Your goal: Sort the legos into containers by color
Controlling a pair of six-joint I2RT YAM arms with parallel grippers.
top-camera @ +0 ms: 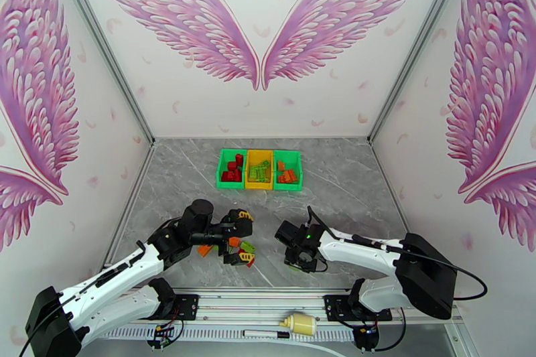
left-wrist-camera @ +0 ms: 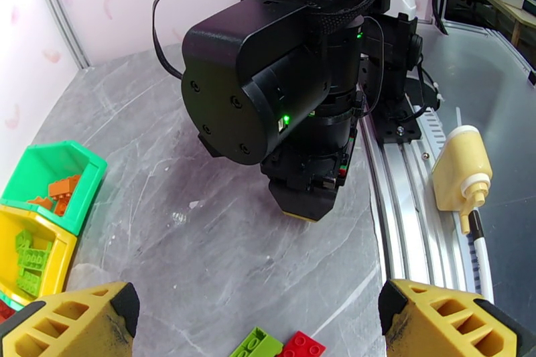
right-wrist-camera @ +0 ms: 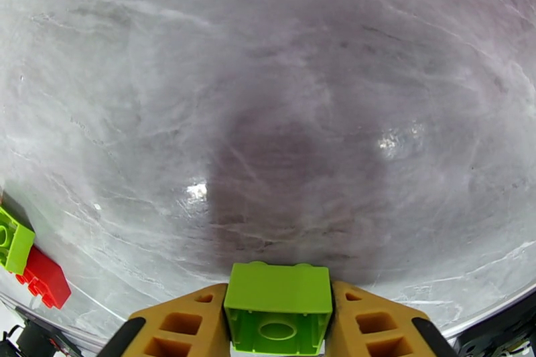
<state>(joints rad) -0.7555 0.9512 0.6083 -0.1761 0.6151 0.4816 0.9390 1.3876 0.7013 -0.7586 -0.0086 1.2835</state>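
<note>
Right gripper (right-wrist-camera: 278,325) clamped on a lime brick (right-wrist-camera: 278,288), down at the table (top-camera: 348,184), near right. Left gripper (left-wrist-camera: 261,325) jaws wide apart above loose bricks (top-camera: 248,248), near left. Far centre: left green bin (top-camera: 220,171) holds red, yellow bin (top-camera: 258,151) lime, right green bin (top-camera: 299,171) orange.

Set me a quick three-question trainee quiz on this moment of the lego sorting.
1. True or false: the right gripper holds a red brick.
2. Which bin in the row holds the green bricks: A left, B middle, C right?
3. Fill in: the left gripper is ____.
Key: 1 false, it grips a green brick; 2 B, the yellow bin; 3 open.
</note>
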